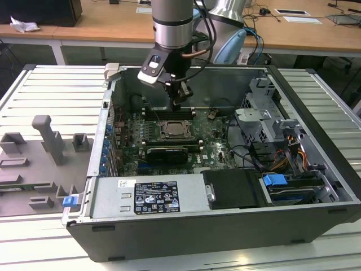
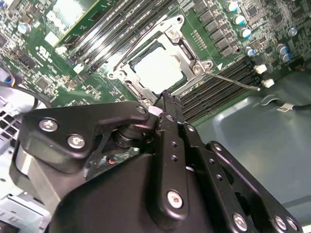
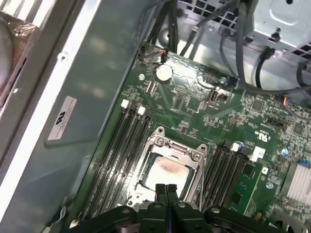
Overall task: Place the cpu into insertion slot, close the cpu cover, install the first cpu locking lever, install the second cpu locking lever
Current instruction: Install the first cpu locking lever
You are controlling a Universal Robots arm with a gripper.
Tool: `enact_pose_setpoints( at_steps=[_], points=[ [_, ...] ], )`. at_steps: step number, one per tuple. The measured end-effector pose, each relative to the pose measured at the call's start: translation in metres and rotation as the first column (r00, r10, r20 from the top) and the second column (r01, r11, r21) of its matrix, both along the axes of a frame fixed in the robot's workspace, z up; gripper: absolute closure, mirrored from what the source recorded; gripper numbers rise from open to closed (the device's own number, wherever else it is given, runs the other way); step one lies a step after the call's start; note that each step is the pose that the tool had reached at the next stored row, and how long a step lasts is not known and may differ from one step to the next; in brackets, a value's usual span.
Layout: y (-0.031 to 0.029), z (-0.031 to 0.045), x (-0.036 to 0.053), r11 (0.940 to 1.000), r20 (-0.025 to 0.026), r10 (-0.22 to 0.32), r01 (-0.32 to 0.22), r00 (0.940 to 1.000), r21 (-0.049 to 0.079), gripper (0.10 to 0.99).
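Your gripper (image 3: 165, 190) is hanging fingers-down over the motherboard (image 3: 184, 102), tips pressed together and carrying nothing. Just under them the cpu (image 3: 165, 171) is sitting in the insertion slot (image 3: 159, 132), the cpu cover (image 3: 181, 149) lying flat around it. A thin locking lever (image 2: 233, 80) is jutting out past one corner.

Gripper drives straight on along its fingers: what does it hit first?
Probably the cpu, framed by the cpu cover; the shut gripper hangs over it. Height is unclear, so the cover's rim could come first.
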State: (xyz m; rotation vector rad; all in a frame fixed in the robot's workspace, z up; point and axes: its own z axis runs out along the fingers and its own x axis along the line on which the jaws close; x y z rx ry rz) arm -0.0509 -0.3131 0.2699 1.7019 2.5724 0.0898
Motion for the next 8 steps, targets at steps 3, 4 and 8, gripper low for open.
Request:
enact_pose_setpoints(
  at_steps=[3, 4, 8],
  points=[
    [0.0, 0.0, 0.0, 0.9998, 0.0, 0.017, -0.017, 0.9998, 0.0, 0.98],
    [0.0, 0.0, 0.0, 0.9997, 0.0, 0.026, -0.026, 0.9997, 0.0, 0.98],
    [0.0, 0.0, 0.0, 0.9975, 0.0, 0.071, -0.071, 0.9975, 0.0, 0.98]
  ],
)
